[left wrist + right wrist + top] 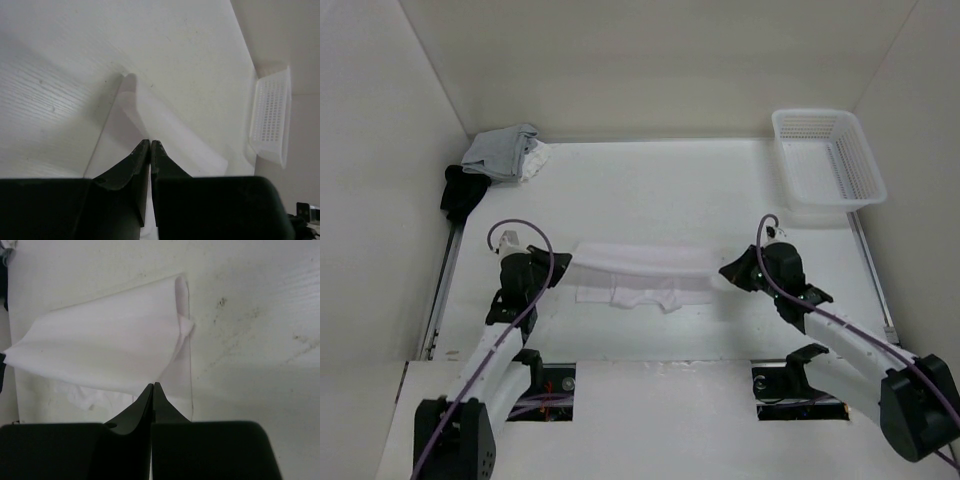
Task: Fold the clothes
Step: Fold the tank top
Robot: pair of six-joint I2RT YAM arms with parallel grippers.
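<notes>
No readable text or markings anywhere.

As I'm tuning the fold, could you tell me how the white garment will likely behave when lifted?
Probably floppy: held between the left gripper and right gripper, the white garment droops onto the table. Likely thin and light: its edge looks translucent.

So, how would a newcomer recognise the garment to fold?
On the table, look at the middle, near the front edge. The white garment is stretched there, lifted at both ends; the grey-and-white pile and black cloth lie in the far left corner.
</notes>
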